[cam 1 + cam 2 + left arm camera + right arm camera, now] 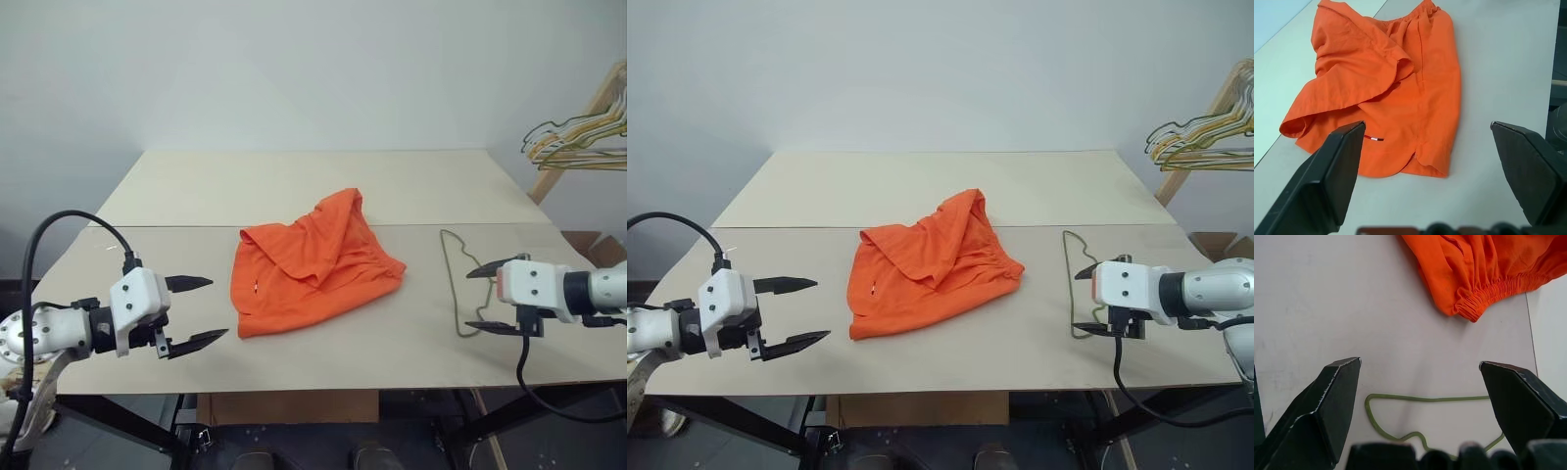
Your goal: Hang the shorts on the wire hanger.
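Wrist views: limp, light shorts suit a waistband pinch; wire hanger thin, slippery; both grippers wide, empty.

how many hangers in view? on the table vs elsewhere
On the table: 1, the wire hanger, lying flat right of the orange shorts, by the right pincer. Elsewhere: a bunch of hangers on a wooden rack at far right; overlapping, so uncountable.

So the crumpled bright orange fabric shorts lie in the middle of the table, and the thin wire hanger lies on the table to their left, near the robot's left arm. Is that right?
Not quite. The bright orange fabric shorts do lie mid-table, but the thin olive wire hanger lies to their right, by the right gripper, not the left. The left eye view shows it.
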